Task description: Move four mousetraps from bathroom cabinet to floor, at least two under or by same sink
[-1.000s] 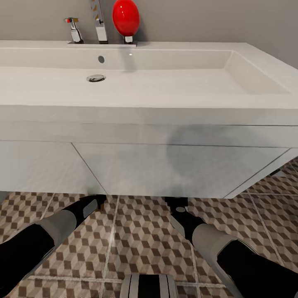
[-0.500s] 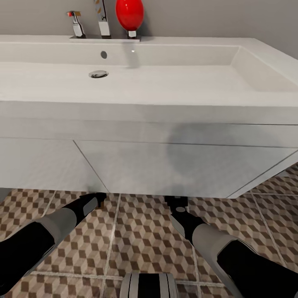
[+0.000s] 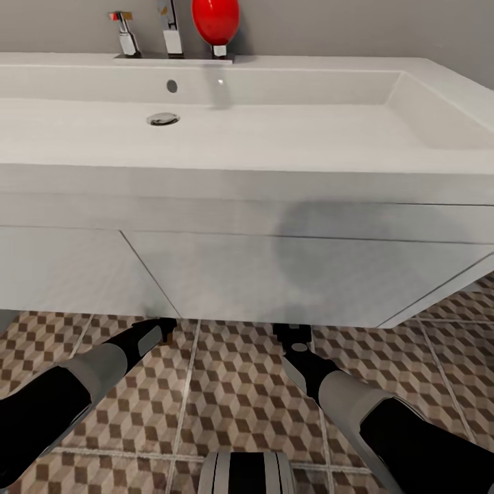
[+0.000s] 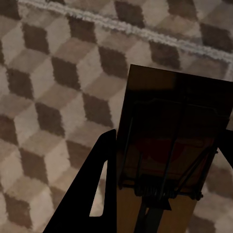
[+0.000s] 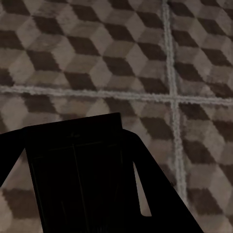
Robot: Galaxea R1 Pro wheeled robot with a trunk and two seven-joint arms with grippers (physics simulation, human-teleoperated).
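Mousetraps in both sets of jaws, above the bathroom floor in front of the sink.

In our left wrist view, a mousetrap (image 4: 170, 160) sits gripped between the left gripper (image 4: 165, 194)'s dark fingers (image 4: 94, 194), its wire parts and a reddish patch visible, with the cube-patterned bathroom floor (image 4: 53, 73) behind it. In our right wrist view, a second mousetrap (image 5: 77, 170), very dark, is clenched in the right gripper (image 5: 82, 194) over the same tiles and a crossing of grout lines. From our head camera both arms reach down toward the foot of the white vanity unit (image 3: 274, 281), which carries the wide sink (image 3: 274, 137) with its chrome tap (image 3: 169, 31) and red ball knob (image 3: 215, 20); the jaws' tips are hidden under the unit's lower edge.
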